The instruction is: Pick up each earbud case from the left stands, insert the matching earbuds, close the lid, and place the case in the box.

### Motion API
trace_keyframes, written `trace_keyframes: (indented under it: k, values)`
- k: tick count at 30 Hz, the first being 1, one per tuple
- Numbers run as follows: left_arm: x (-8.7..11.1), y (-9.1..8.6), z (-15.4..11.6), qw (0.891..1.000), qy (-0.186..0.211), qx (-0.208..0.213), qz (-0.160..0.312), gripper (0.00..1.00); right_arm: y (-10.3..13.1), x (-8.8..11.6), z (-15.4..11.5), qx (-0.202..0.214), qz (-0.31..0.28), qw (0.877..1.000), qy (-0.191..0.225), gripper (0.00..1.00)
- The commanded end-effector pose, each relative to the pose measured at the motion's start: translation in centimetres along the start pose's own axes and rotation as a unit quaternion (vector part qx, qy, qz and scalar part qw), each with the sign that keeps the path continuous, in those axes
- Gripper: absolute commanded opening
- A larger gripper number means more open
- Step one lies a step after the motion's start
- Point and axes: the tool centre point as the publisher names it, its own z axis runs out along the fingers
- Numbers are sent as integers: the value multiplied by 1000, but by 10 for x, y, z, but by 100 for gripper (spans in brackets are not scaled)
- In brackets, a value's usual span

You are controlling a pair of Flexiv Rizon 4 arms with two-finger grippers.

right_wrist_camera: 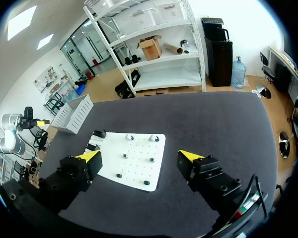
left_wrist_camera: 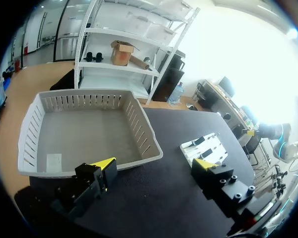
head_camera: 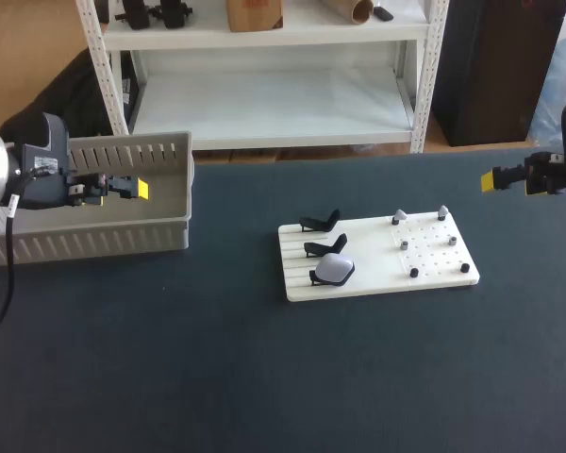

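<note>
White board (head_camera: 368, 247) — grey slotted box (head_camera: 94, 242) — dark table (head_camera: 264, 377).

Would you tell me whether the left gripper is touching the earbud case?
Apart. The head view shows the left gripper at the box, with open table between it and the earbud case.

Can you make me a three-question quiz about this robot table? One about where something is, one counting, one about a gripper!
1. Where does the earbud case sit?
A) farthest stand
B) middle stand
C) stand nearest the robot

2. How many black stands are on the white board?
A) two
B) three
C) five

3. The left gripper is:
A) open and empty
B) shut on the case
C) shut on an earbud

Answers:
1 C, the case rests on the nearest stand.
2 B, three stand in a row.
3 A, its fingers stand apart with nothing between them.
</note>
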Motion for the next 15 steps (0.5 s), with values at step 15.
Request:
trace_keyframes:
  k: [15]
  values:
    - [-2, -5, -1, 999, -17, 26, 28, 100, 0, 0, 0, 0, 0, 1000, 0, 100]
